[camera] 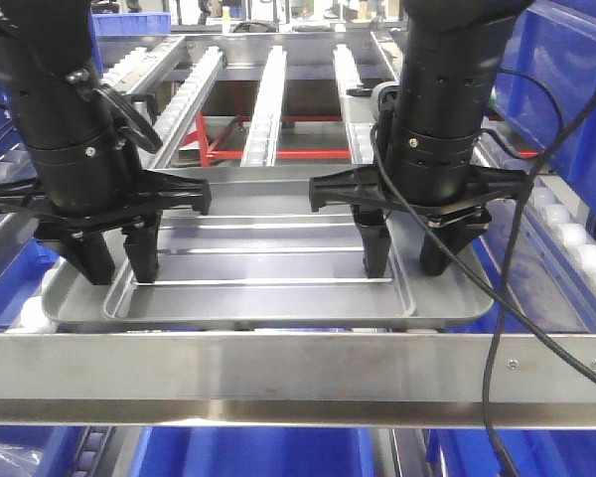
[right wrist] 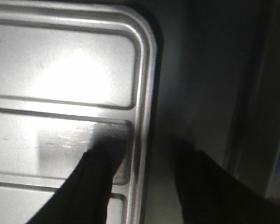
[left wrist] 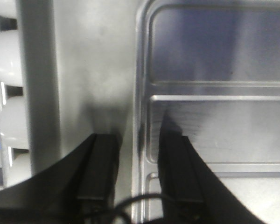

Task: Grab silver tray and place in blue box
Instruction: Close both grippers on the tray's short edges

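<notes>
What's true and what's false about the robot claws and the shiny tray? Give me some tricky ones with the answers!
1. The silver tray lies just beyond the steel rail in the front view. True.
2. The tray is inside a blue box. False: it lies on a grey surface, not in any box.
3. The left gripper has one finger on each side of the tray's rim. True.
4. The right gripper is shut tight. False: it is open, with its fingers straddling the tray's opposite rim.
5. The tray is full of screws. False: only one finger of each gripper reaches into it.
</notes>
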You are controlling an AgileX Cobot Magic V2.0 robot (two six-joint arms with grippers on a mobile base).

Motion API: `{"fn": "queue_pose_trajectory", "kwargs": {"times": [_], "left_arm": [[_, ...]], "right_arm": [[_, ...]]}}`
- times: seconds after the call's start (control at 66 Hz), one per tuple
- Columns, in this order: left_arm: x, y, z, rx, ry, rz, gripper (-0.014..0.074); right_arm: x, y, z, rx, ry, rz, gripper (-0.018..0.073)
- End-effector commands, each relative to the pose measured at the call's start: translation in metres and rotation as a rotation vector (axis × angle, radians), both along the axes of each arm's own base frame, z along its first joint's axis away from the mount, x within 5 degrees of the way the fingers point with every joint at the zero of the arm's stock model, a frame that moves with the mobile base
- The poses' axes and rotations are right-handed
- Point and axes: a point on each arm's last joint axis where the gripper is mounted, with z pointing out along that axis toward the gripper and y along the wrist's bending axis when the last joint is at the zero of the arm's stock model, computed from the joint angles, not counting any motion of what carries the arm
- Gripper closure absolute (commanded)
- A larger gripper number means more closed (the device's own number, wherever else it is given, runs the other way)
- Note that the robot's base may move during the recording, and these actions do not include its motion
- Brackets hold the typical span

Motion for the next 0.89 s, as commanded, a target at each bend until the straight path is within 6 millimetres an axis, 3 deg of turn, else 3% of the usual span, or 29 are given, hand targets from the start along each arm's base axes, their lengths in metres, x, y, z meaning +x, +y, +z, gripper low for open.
{"fn": "queue_pose_trajectory", "kwargs": {"times": [0.0, 0.136, 0.318, 0.606, 0.879], "left_arm": [[0.0031, 0.0000, 0.0225, -0.041, -0.069, 0.008, 0.0438], [0.0031, 0.0000, 0.0225, -0.041, -0.069, 0.008, 0.0438], [0.0030, 0.0001, 0.0224, -0.040, -0.068, 0.008, 0.0462], [0.0031, 0.0000, 0.0224, -0.041, -0.069, 0.008, 0.0685], [0.0036, -0.0004, 0.0228, -0.045, -0.076, 0.007, 0.0700]], "right_arm": [[0.0046, 0.0007, 0.0257, 0.033, -0.093, 0.012, 0.0126], [0.0045, 0.0006, 0.0257, 0.032, -0.091, 0.012, 0.0146], [0.0044, 0.0005, 0.0256, 0.031, -0.090, 0.012, 0.0293], [0.0038, 0.0001, 0.0253, 0.027, -0.083, 0.010, 0.0512], [0.0038, 0.0001, 0.0253, 0.026, -0.083, 0.010, 0.0506]]}}
